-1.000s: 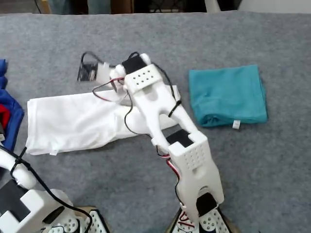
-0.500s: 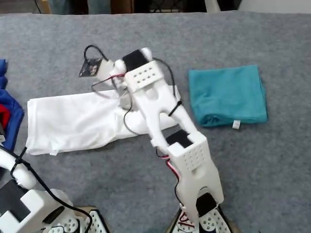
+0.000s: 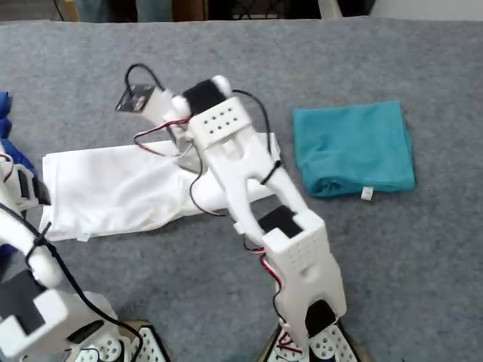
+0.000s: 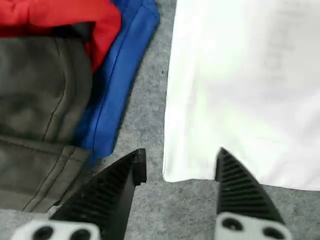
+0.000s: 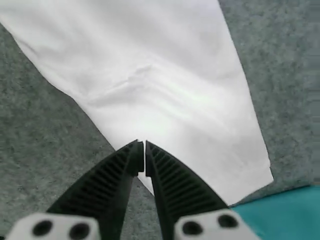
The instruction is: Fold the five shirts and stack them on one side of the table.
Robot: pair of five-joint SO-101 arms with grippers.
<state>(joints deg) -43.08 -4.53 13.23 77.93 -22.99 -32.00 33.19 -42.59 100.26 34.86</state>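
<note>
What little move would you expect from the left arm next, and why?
Probably lower the left tool and close it on the corner of the white shirt. The tool is open, and that corner lies flat on the table just between its fingers, so a pinch there could start the next fold.

The white plastic right arm (image 3: 241, 162) covers the right part of the flat white cloth shirt (image 3: 113, 188). Picture edges cut off the blue fabric garment (image 3: 3, 113) and, in the right wrist view, the folded teal shirt (image 5: 285, 212).
</note>
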